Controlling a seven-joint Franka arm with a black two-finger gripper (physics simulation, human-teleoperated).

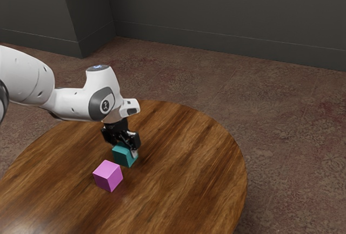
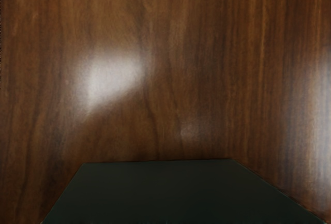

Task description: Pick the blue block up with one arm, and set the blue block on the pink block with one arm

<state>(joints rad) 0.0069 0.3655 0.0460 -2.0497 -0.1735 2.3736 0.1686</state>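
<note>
Gripper (image 1: 125,145) points down over round wood table (image 1: 189,153), fingers clamped on top of blue block (image 1: 124,159). Block sits low at table surface; cannot tell if resting or just lifted. Pink block (image 1: 108,175) on table just beside, toward exterior view's left, nearer camera. Wrist view: dark block face (image 2: 176,195) under hand, wood grain (image 2: 181,53) beyond.
</note>
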